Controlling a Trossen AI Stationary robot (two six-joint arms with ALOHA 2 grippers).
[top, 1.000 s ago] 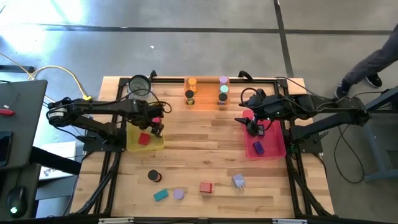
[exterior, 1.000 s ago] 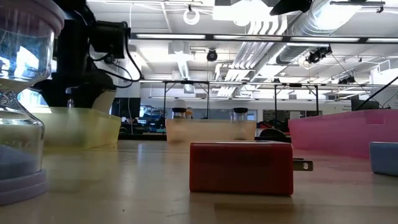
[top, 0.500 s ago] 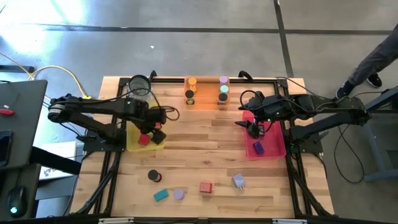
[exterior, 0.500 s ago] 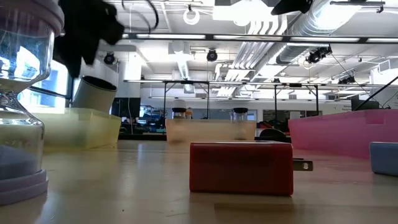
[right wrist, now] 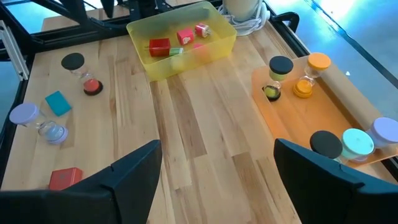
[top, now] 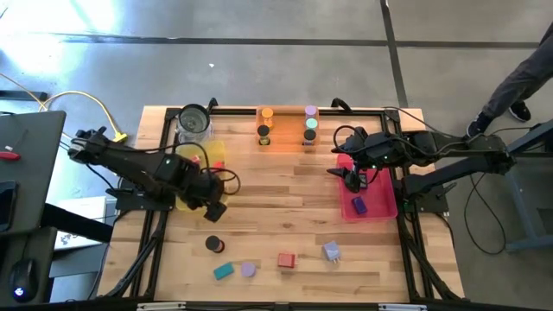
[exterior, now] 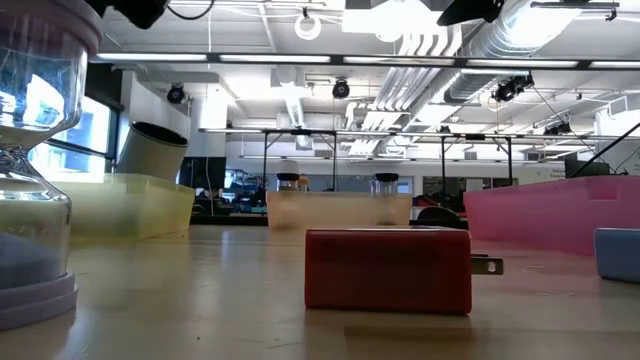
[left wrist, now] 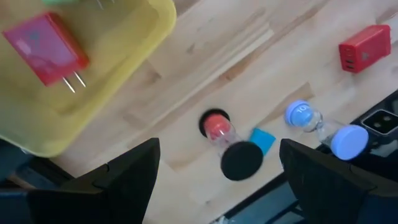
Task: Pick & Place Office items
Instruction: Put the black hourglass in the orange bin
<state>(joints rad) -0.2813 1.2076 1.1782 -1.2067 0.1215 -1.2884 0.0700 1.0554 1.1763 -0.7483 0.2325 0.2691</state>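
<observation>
Nearest the front edge of the counter (top: 285, 186), the high view shows a row of loose pieces: a teal block (top: 224, 270), a lavender hourglass (top: 248, 269), a red plug block (top: 286, 259) and a pale blue block (top: 332, 251), with a black-capped hourglass (top: 213, 244) just behind them. The low view adds what the overhead hides: the red plug block lies on its side, long axis across the picture, prongs pointing right. The left wrist view shows the black-capped hourglass standing upright beside the teal block.

The left pincer (top: 214, 207) hovers released and empty over bare wood between the yellow tray (top: 212, 149) and the black-capped hourglass. Another red plug lies in that tray.

The right pincer (top: 351, 179) hangs released over the pink tray (top: 376, 207), which holds a dark-blue block (top: 359, 206).

Farthest, the orange tray (top: 287, 141) holds five upright hourglasses; a glass jar (top: 193, 120) stands at the left back corner.
</observation>
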